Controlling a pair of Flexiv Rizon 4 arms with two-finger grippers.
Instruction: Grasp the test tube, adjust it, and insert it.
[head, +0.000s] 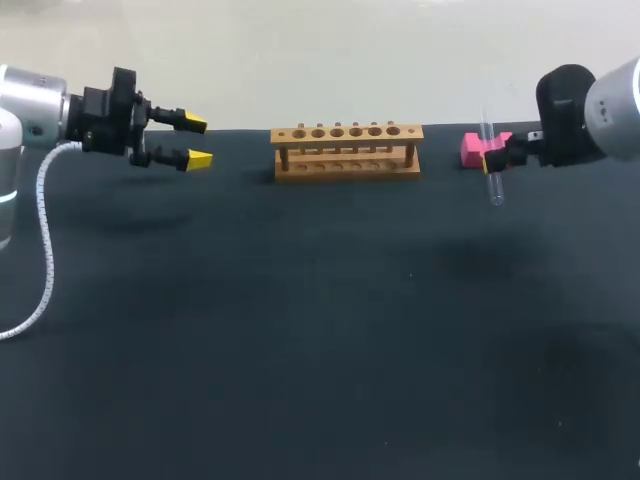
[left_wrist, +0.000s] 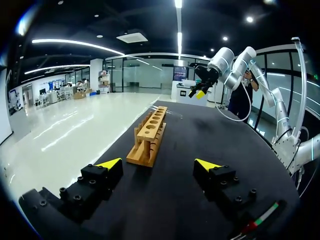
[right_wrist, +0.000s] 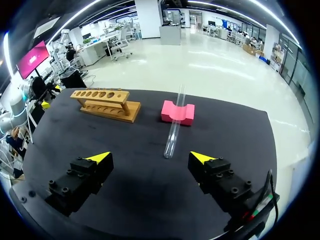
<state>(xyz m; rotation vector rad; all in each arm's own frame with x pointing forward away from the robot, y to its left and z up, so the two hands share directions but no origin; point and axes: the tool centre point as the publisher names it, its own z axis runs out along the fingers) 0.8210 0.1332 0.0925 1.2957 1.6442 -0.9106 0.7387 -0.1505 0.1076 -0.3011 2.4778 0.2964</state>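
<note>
The right gripper (right_wrist: 150, 159) stands wide open and empty. The test tube (right_wrist: 173, 132) lies just ahead of its fingers, leaning across the notch of a pink block (right_wrist: 187, 113) with its near end down on the tabletop (right_wrist: 150, 200), beside the wooden rack (right_wrist: 106, 104). The step in hand looks like the grasp. The fingers should probably straddle the tube on its free stretch below the block, square to its length, and close gently, since glass slips and cracks. The left gripper (left_wrist: 159, 165) is also wide open and holds nothing, hovering well off beyond the rack's other end. No label or writing can be read on any of these things.
</note>
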